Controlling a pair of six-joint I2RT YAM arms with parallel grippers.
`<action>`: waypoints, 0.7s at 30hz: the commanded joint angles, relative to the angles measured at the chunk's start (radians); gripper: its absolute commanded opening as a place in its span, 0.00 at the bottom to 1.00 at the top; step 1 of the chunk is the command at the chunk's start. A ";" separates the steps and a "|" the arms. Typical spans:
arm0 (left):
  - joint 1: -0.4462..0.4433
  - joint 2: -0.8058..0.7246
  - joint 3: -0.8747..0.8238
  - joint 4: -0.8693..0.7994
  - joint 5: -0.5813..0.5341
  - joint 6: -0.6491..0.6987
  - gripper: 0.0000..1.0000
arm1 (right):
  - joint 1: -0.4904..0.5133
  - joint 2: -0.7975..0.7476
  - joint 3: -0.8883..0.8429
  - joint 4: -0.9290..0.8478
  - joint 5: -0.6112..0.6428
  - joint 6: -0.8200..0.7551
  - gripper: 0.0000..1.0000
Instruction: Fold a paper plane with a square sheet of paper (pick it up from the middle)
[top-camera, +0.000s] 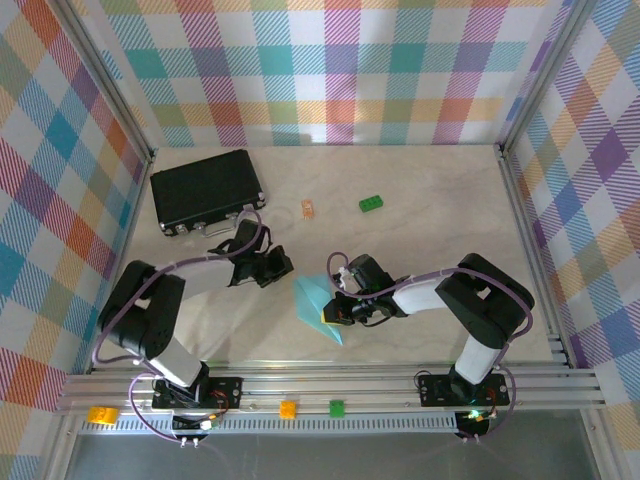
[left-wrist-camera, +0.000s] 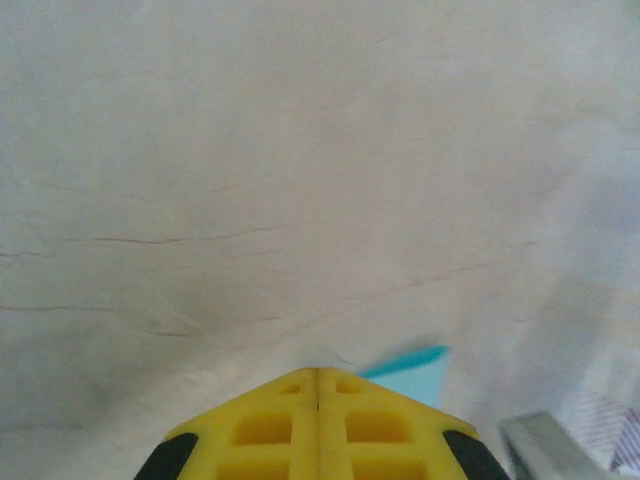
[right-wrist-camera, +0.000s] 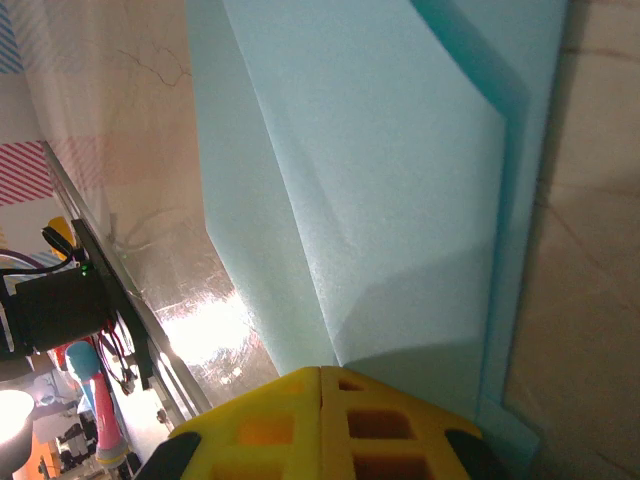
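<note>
The thin light blue paper sheet (top-camera: 318, 303), partly folded to a point, lay on the beige tabletop (top-camera: 430, 230) between the arms, with the right gripper (top-camera: 331, 312) closed, its yellow tips touching the sheet's right edge (pinch unclear), and the left gripper (top-camera: 282, 266) closed empty just off its upper-left corner.

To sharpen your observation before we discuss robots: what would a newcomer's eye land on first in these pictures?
The folded light blue paper stands out, lying on the pale table near its front edge, between the two arms, with the right end effector at its right side. Next come the black case at the far left and the bright checked walls all around.
</note>
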 joint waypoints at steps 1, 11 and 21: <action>-0.037 -0.098 -0.018 0.026 0.037 0.002 0.00 | 0.005 0.029 -0.022 -0.212 0.050 -0.051 0.00; -0.195 0.054 -0.110 0.271 0.124 -0.039 0.00 | 0.005 0.015 -0.001 -0.236 0.045 -0.051 0.00; -0.205 0.120 -0.181 0.224 0.014 -0.056 0.00 | 0.006 -0.072 0.096 -0.245 0.005 -0.010 0.00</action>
